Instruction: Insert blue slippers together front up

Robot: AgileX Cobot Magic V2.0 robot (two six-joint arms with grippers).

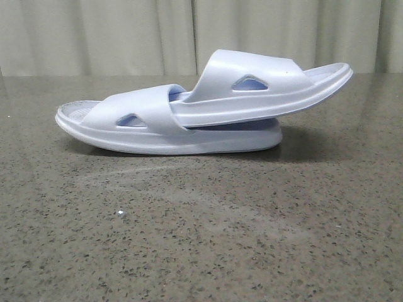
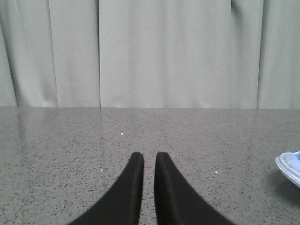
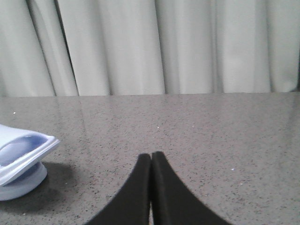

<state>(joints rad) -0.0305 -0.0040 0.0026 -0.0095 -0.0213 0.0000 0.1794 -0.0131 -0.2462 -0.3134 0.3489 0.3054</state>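
The pale blue slippers lie in the middle of the table in the front view. The lower slipper (image 1: pixel 157 135) rests flat on its sole. The upper slipper (image 1: pixel 264 94) has one end pushed under the lower one's strap and its other end tilted up to the right. One end of the pair shows in the left wrist view (image 2: pixel 290 166) and the other in the right wrist view (image 3: pixel 23 154). My left gripper (image 2: pixel 149 157) is empty, with a narrow slit between its fingers, well left of the slippers. My right gripper (image 3: pixel 151 155) is shut and empty, to their right. Neither gripper shows in the front view.
The grey speckled stone table (image 1: pixel 201 239) stretches all round the slippers. A pale pleated curtain (image 1: pixel 126 31) hangs behind its far edge.
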